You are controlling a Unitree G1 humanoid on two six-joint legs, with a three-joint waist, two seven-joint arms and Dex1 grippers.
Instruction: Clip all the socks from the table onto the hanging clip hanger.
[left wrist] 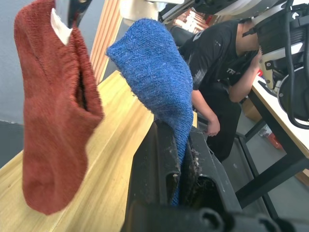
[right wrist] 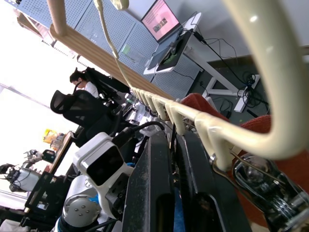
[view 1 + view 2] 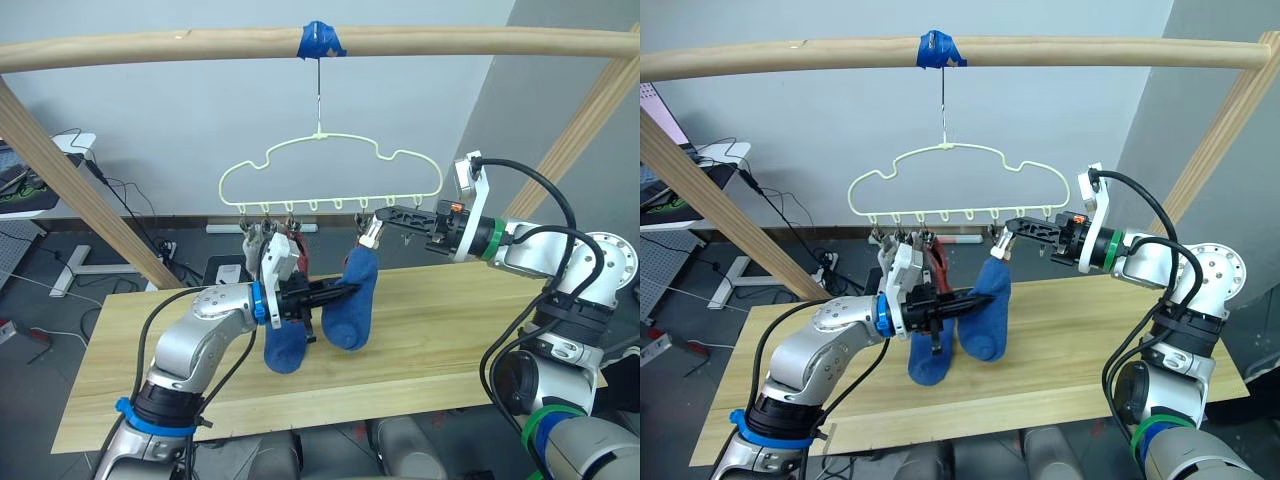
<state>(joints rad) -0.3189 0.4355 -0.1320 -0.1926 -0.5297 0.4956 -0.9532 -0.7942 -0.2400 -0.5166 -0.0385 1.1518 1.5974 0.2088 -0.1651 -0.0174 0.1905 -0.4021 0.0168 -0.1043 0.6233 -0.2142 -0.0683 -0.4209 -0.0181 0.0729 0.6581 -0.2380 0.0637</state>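
Left gripper (image 3: 335,292) grasps a blue sock (image 3: 352,300); right gripper (image 3: 380,213) seemingly pinches a clip (image 3: 370,235) — next, release carefully.

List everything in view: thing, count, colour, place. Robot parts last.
Clip hanger: one, pale yellow-green wire, hanging by its hook from the pole.
Pole frame: one, pale wood, a horizontal pole overhead with slanted side poles; blue tape where the hook hangs.
Blue socks: two; one held just under a clip, one lower beside it, over the table.
Rust-red sock: one clearly seen, hanging from a clip.
Table: one, light yellowish wood planks, under the hanger.
People: two, one in a dark shirt, one in a light top, seated in the background.
Left gripper: black, shut on a blue sock.
Right gripper: black, at the hanger's clip row, closed on a clip above the held blue sock.
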